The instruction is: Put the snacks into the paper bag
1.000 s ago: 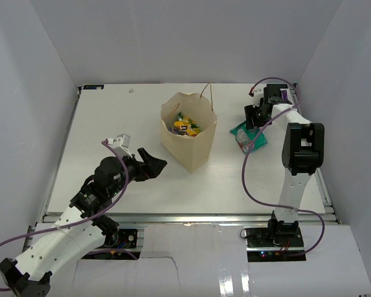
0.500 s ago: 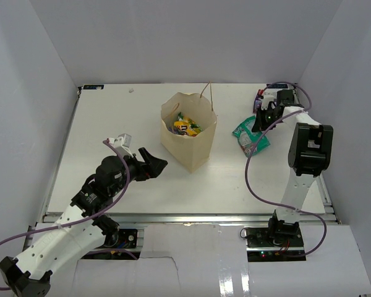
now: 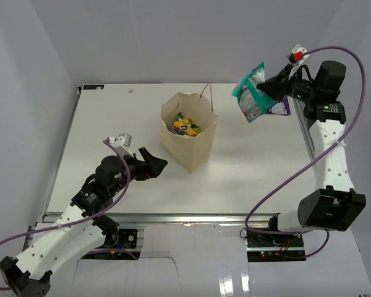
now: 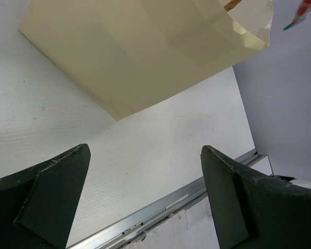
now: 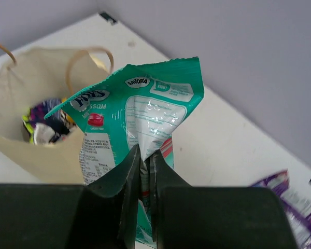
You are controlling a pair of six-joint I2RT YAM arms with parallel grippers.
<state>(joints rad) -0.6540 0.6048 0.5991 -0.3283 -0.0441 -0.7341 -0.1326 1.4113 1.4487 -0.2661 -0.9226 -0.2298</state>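
Since a second ago the right claw (image 3: 269,88) has closed, lifted off the surface (image 3: 111,124) at the far right and swung up and back, taking the teal packet (image 3: 250,93) with it. In the right wrist view the right claw (image 5: 144,158) has its jaws pressed narrow on a fold near the middle of the teal packet (image 5: 145,111), which stands above the fingers with its crimped edge uppermost. From overhead the packet hangs clear of the surface, its long axis running roughly along the 12-to-6 line. The paper bag (image 3: 188,139) stands upright with its mouth open near the middle of the surface, at about 8 o'clock from the right claw and well apart from it; several snacks (image 3: 185,125) already lie inside. The coming move, as I judge it, is a carry toward 8 o'clock until the packet is over the mouth, with its long axis kept steep so that it drops between the string handles. A purple-white packet (image 3: 278,108) lies on the surface at about 5 o'clock from the right claw, not yet bagged. The left claw (image 3: 151,164) sits at about 8 o'clock from the bag, jaws wide and holding nothing; it is the nearer arm to the bag, but only the right one carries a snack.
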